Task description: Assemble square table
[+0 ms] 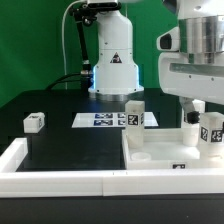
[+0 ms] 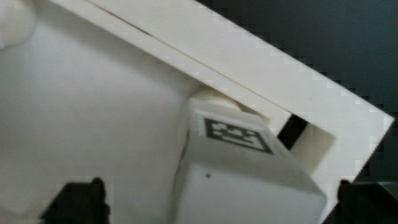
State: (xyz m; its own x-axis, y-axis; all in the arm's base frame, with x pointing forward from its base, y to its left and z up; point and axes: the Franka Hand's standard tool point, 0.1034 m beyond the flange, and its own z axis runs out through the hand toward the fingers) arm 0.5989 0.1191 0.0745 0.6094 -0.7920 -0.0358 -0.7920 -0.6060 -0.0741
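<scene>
Wide open, the gripper holds nothing; its fingertips sit on either side of a tagged leg. That leg stands upright on the slab, near the slab's right edge in the exterior view. The slab lies flat at the frame's lower right. A second leg stands at its back left corner. A third leg sits well apart at left on the black table. The marker board lies mid-frame.
</scene>
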